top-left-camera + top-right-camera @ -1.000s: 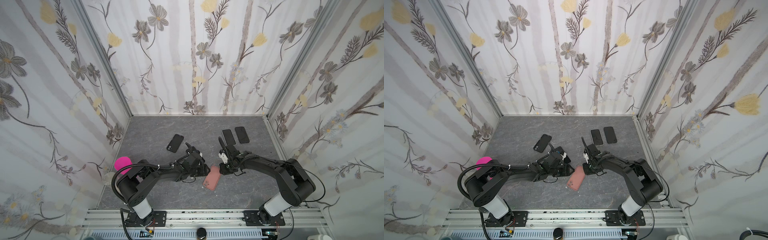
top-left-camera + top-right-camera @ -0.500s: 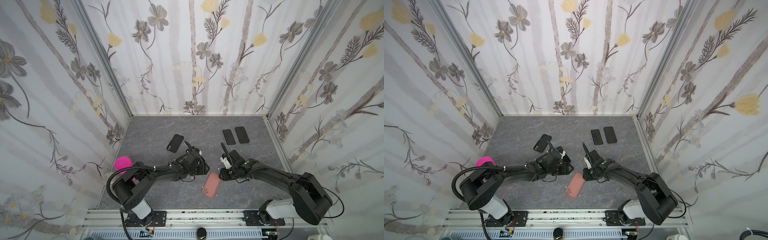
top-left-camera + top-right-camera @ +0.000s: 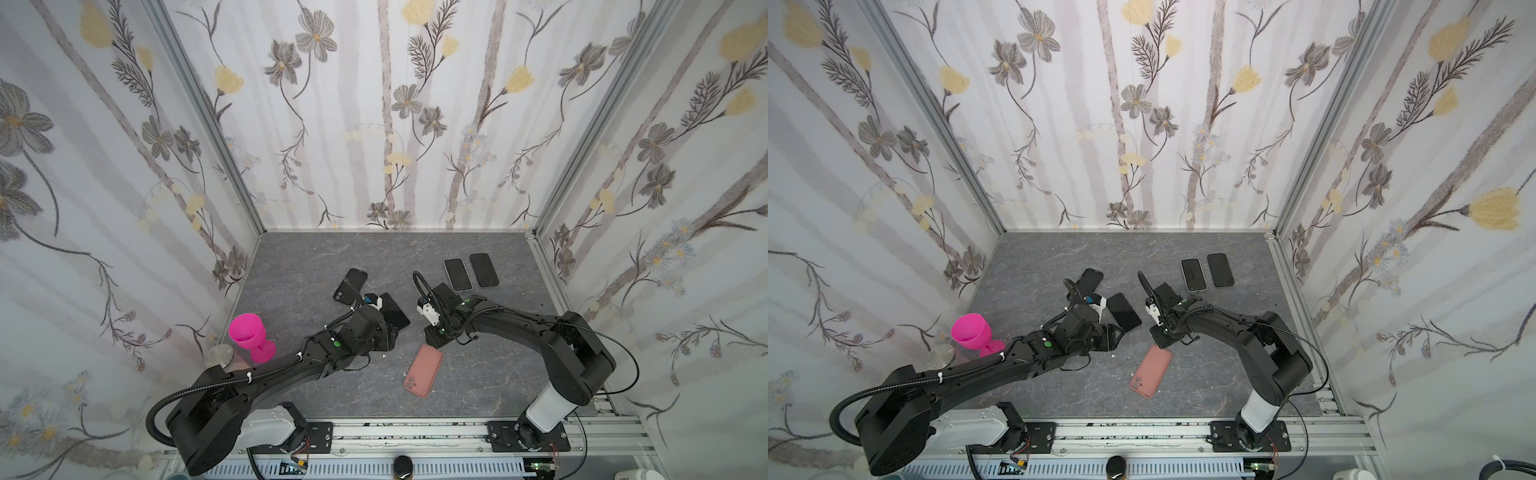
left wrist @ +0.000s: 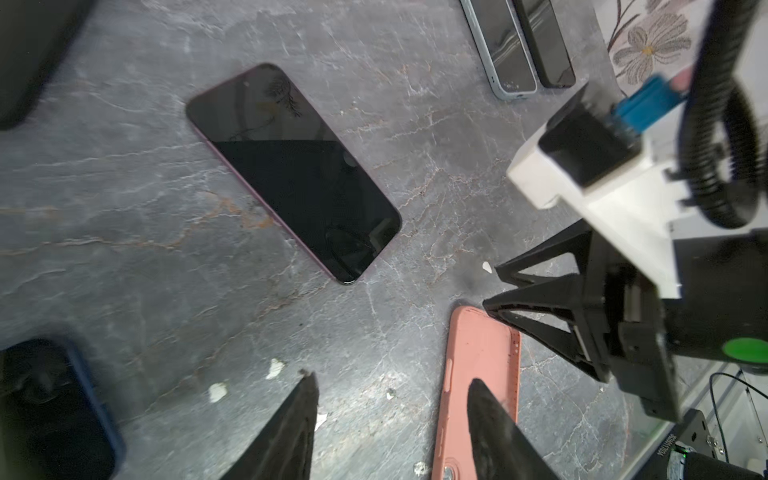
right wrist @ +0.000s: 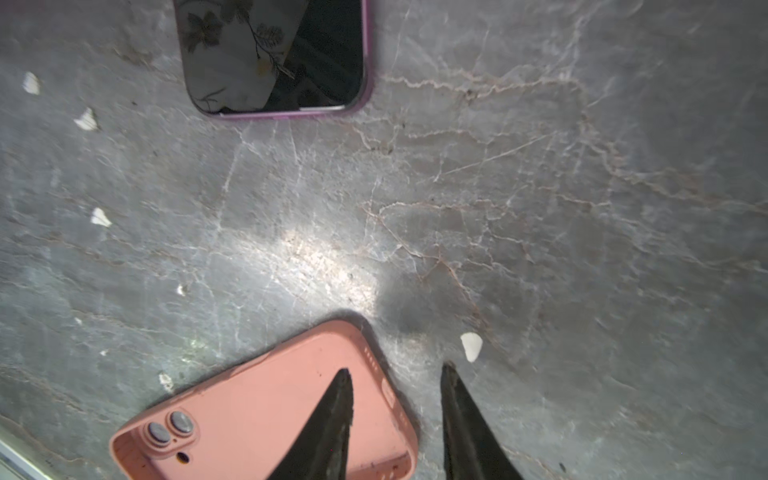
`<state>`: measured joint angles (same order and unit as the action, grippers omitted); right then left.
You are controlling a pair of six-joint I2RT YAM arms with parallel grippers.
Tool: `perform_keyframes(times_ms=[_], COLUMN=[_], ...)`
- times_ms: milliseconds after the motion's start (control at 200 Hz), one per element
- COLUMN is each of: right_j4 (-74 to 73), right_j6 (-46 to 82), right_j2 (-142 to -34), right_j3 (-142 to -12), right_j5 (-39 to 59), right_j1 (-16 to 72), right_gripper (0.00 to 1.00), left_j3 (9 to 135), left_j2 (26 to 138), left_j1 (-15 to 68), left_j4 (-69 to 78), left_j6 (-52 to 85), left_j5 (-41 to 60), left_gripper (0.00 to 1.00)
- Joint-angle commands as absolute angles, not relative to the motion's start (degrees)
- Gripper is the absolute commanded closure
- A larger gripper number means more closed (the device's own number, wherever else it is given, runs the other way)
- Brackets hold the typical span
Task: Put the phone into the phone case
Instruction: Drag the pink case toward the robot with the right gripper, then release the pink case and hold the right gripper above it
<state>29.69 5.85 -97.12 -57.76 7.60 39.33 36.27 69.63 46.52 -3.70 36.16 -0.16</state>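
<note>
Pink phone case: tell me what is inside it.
No phone shows: the pink phone case apparently lies open side up, its floor bare, grey showing through the lens holes. In the right wrist view a finger of the right gripper covers a strip of floor.

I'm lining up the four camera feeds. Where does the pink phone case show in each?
In a top view: pink phone case, lower centre.
In a top view: pink phone case, lower centre too.
Left wrist: partly behind the left gripper.
Right wrist: partly behind the right gripper.
Shared landmark: purple-edged phone, screen up, near it.
</note>
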Motion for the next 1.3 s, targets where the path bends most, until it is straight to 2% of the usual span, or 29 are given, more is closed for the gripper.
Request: perform_keyframes(times_ms=[0, 320, 594, 754, 989, 1294], right_j4=[30.1, 29.0, 28.2, 26.8, 24.7, 25.5], right_j6=[3.0, 5.5, 15.1, 18.5, 24.7, 31.2], right_j2=[-99.2, -101.2, -101.2, -101.1, -96.6, -93.5], right_j3=[-58.2, -57.9, -56.5, -55.2, -50.6, -47.3], right_j5=[8.7, 8.1, 2.8, 2.7, 1.5, -1.6], right_j1=[39.4, 39.6, 39.0, 37.8, 36.0, 35.0], right_gripper=[0.67, 0.83, 0.88, 0.88, 0.95, 0.90], left_j3=[35.5, 35.5, 35.0, 34.3, 33.6, 33.3], left_j2=[67.5, 66.2, 64.9, 64.2, 63.1, 63.0], left_j1=[45.6, 42.8, 41.4, 41.0, 40.6, 40.1], left_j4=[-5.0, -6.6, -6.5, -6.5, -6.1, -5.1], left_j6=[35.8, 34.3, 34.3, 34.5, 34.8, 34.7], left_j5=[-2.7, -2.3, -2.5, -3.1, -3.3, -3.3], left_gripper=[0.43, 0.44, 0.43, 0.43, 0.43, 0.43])
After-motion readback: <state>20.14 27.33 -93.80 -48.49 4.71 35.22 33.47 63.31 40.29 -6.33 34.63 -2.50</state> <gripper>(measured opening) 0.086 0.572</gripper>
